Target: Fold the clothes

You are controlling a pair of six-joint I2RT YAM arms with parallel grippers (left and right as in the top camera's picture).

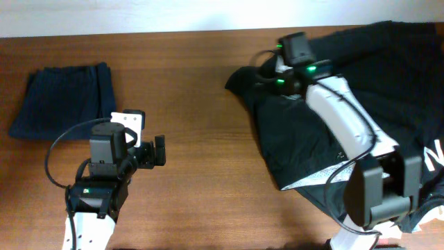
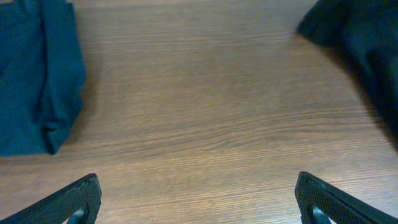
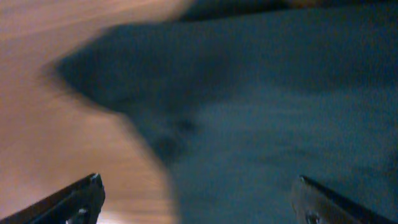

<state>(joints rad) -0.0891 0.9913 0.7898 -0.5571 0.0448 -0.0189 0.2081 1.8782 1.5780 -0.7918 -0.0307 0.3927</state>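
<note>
The black shorts (image 1: 298, 132) lie spread at centre right, with the white inner lining (image 1: 313, 178) showing at their near edge. My right gripper (image 1: 262, 69) is open over the shorts' far-left corner; in the blurred right wrist view its open fingers (image 3: 199, 200) straddle the dark fabric (image 3: 267, 124) and its edge. My left gripper (image 1: 158, 150) is open and empty over bare wood, left of the shorts. In the left wrist view its fingers (image 2: 199, 200) are wide apart, with the shorts' edge (image 2: 364, 43) at the top right.
A folded navy-blue garment (image 1: 62, 101) lies at the far left and also shows in the left wrist view (image 2: 34, 74). A black T-shirt with white lettering (image 1: 433, 154) lies at the right edge, next to the shorts. The wooden table (image 1: 201, 104) shows between them.
</note>
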